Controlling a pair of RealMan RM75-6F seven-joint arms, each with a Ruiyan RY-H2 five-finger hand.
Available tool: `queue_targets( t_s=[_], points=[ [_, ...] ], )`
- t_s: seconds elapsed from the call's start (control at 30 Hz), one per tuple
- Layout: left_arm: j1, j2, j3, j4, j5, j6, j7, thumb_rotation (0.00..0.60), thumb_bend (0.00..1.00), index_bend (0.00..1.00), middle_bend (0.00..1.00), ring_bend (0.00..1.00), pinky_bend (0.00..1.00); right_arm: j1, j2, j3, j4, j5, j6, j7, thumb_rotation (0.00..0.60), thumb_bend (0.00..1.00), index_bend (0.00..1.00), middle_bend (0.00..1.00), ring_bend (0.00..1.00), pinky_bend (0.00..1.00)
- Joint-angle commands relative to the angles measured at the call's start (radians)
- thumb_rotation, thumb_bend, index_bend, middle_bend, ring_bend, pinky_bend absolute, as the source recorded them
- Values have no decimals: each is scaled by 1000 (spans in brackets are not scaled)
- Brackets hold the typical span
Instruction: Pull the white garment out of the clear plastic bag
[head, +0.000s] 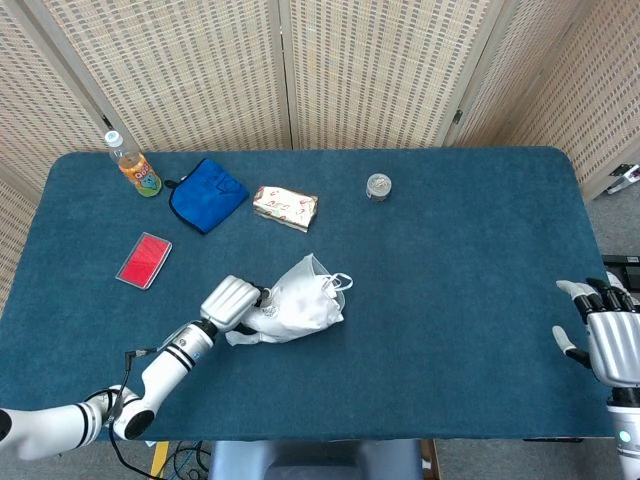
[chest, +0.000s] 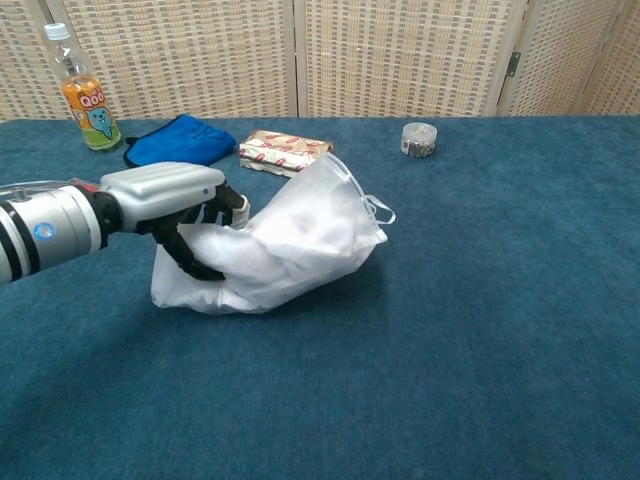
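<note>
near the table's front, left hand (chest: 170, 205) fingers grip the bunched bag (chest: 290, 245); right hand (head: 610, 340), half cut off, spread.

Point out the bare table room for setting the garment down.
Widest bare patch: right of the plastic bag, stretching to the right hand, below the small jar. Crowded: back left, around the bottle, blue cloth, packet, red card.

Bright, even indoor light, both views sharp

Soft shadows sit close under things on the blue counter (head: 450, 300), so the light looks diffuse and from above. The clear plastic bag (chest: 290, 250) shows mild sheen without harsh glare. The head view bows slightly toward its edges; no motion blur shows.
</note>
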Motion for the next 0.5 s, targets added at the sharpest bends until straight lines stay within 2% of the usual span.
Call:
queue_targets(
  t_s=[0.03,0.23,0.5],
  points=[
    [21,3,27,76,135,95,-152,600,232,557,577,581,616,17,5,-6,-19,-19,-21,-6,600,286,264,317,187,262],
    [22,17,32,98,236,192,-263,600,234,550,577,580,617,74,5,-14,-60,-82,-80,-26,600,311,297,317,187,262],
    [15,53,20,44,273,233,-335,600,234,544,577,580,617,169,-33,-20,-77,-177,-164,-43,600,311,342,317,187,262]
  ],
)
